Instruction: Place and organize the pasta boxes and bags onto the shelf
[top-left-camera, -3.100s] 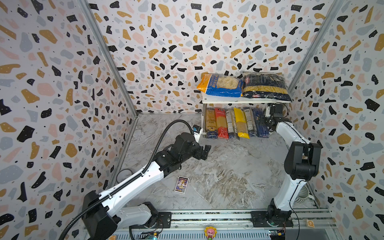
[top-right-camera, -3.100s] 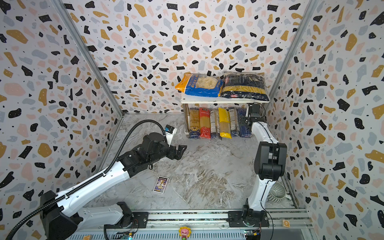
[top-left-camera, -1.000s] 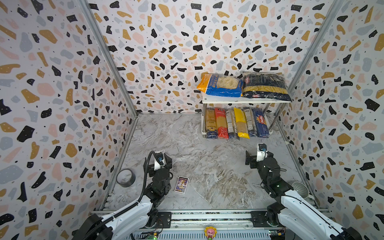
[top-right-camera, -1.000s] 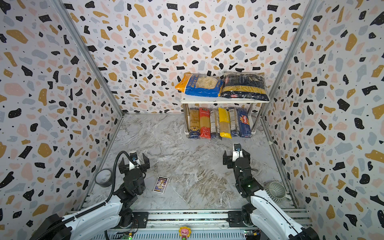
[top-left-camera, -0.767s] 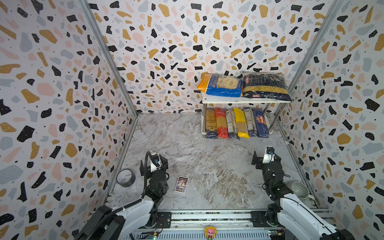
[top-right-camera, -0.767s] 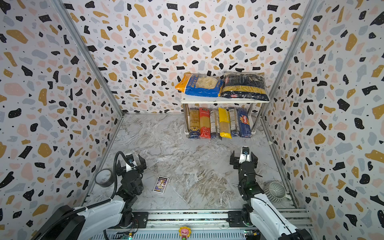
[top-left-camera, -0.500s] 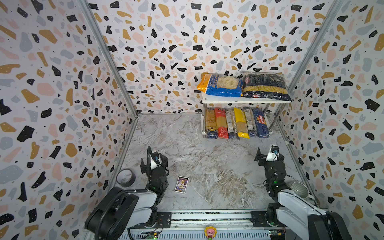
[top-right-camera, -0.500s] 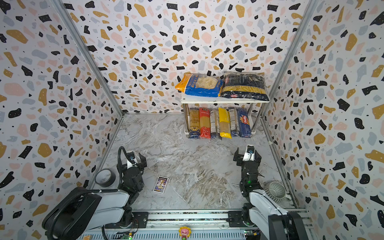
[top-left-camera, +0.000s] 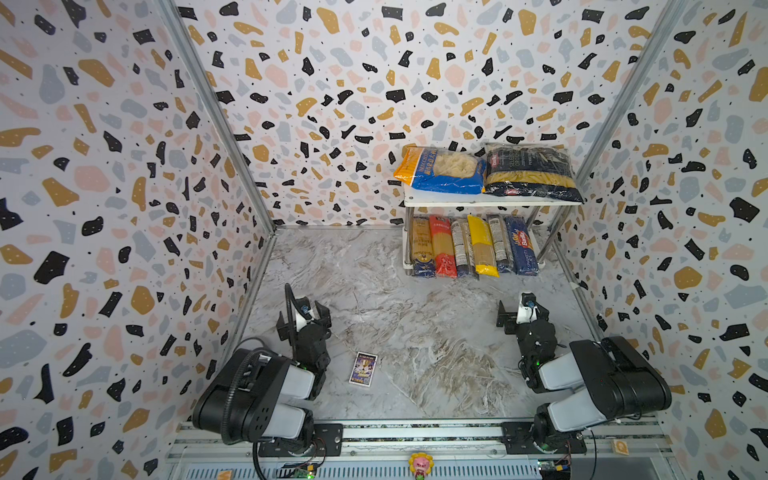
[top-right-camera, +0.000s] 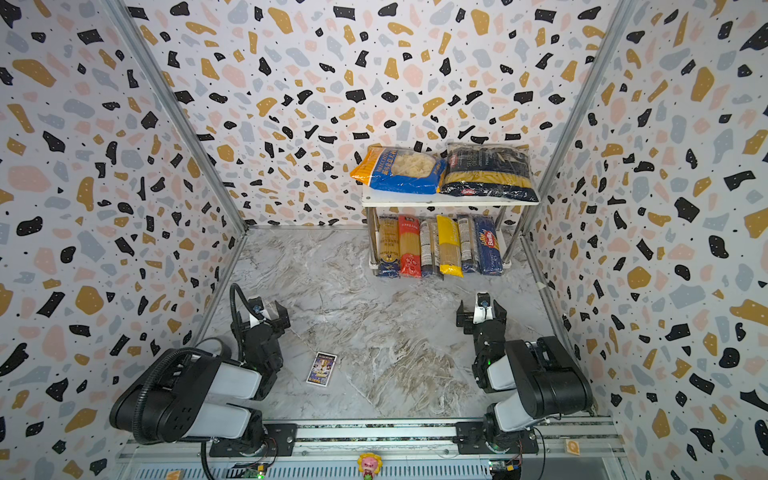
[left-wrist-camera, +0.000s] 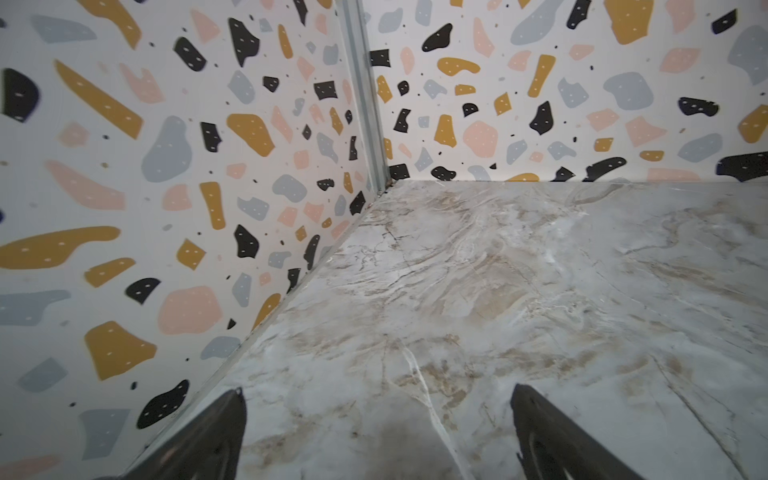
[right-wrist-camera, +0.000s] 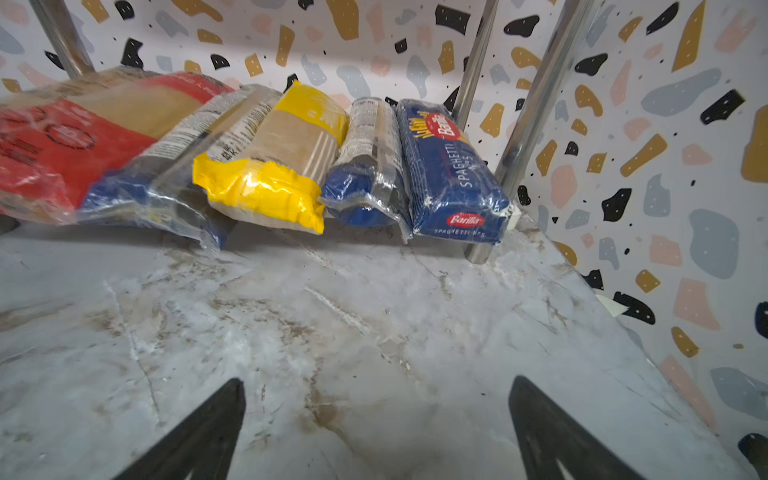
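From my station I saw both arms folded low by the front rail, well apart from the shelf (top-left-camera: 490, 202), which stood in the far right corner of the marble tabletop (top-left-camera: 415, 316). The left gripper (top-left-camera: 303, 322) sat low over bare marble near the left wall, jaws spread wide with nothing between them. The left wrist view showed only floor and patterned wall past the two dark fingertips (left-wrist-camera: 224, 428). The right gripper (top-left-camera: 521, 318) was likewise wide open and empty, pointed toward the lower tier.

On the top board the two pillow bags lay side by side, touching: the blue-orange bag (top-left-camera: 440, 172) on the left and the dark navy penne bag (top-left-camera: 530, 174) on the right. On the lower board the six spaghetti packs (top-left-camera: 460, 249) lay in a row, lengthwise front to back, their near ends reaching past the board's front edge. The blue Barilla box (right-wrist-camera: 451, 166) sat at the right end of that row, just beside a chrome pole (right-wrist-camera: 536, 104) — the right wrist view made that plain. A small purple picture card (top-left-camera: 363, 369) lay flat on the marble between the arms, nearer the left one.
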